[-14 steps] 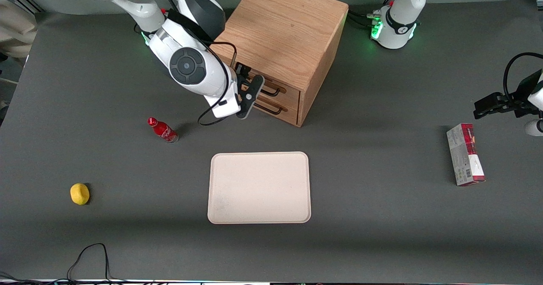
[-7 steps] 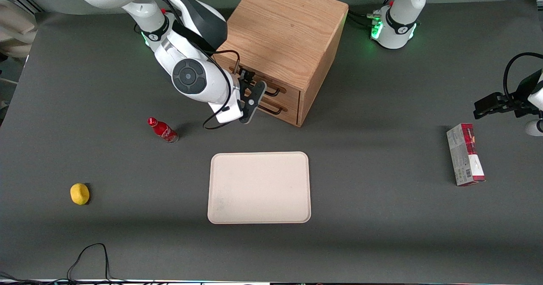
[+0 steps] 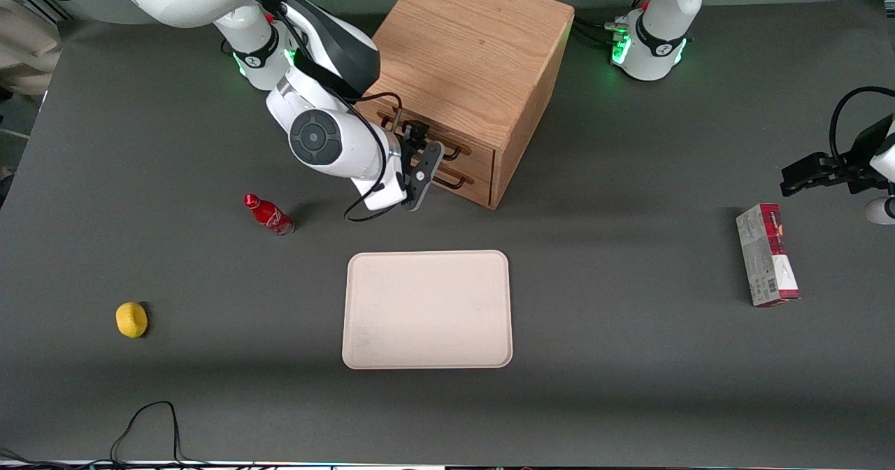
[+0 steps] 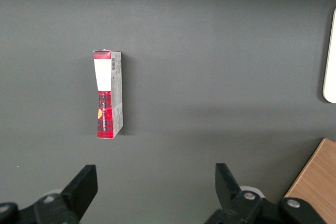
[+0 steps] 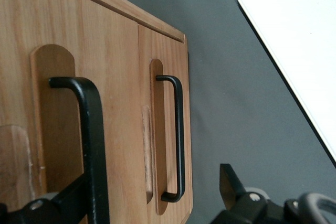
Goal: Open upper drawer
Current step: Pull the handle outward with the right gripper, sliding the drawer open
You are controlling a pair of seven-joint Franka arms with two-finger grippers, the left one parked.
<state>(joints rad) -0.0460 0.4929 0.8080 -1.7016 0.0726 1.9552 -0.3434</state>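
gripper [image 3: 418, 169] spread wide, holding nothing, close in front of the cabinet [image 3: 468, 57] face | upper drawer [image 3: 458, 147] shut, its handle [image 5: 86, 145] nearest one finger [image 5: 73, 203], bar lying along the drawer front | vs 1.0 s ago: gripper nearer the drawers, shifted toward the parked arm's end
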